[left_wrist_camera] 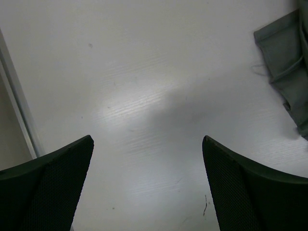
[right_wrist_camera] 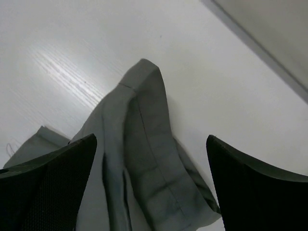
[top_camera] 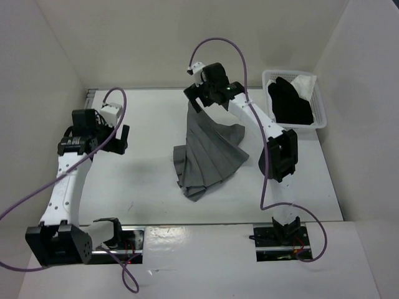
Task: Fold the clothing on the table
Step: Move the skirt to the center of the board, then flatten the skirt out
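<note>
1. Left tool (top_camera: 120, 138): over the left part of the surface (top_camera: 149, 193), well apart from the cloth. Its fingers (left_wrist_camera: 57, 187) are spread wide with nothing between them; the left wrist view shows only bare white top under the gap. A thin rail (left_wrist_camera: 14, 106) runs along the left margin of that view.

2. Skirt (top_camera: 209, 152): medium grey, pleated, lying about mid-surface, slightly right of centre. The narrow end points to the far side and comes to a peak at the right tool. The wide hem fans out toward the near edge, with a rumpled, doubled-over portion on its left side. One corner of the skirt (left_wrist_camera: 288, 57) shows at the right edge of the left wrist view, flat on the surface.

3. Right tool (top_camera: 198, 99): over the narrow end of the skirt, jaws standing wide apart and clamping nothing. In the right wrist view a seamed, peaked fold of the skirt (right_wrist_camera: 144, 159) sits below and between the fingers (right_wrist_camera: 53, 187) (whether either one brushes the fabric cannot be told).

4. Basket (top_camera: 321, 115): white mesh, at the far right corner of the surface. It holds a black garment (top_camera: 290, 103) and a small white cloth (top_camera: 305, 83).
</note>
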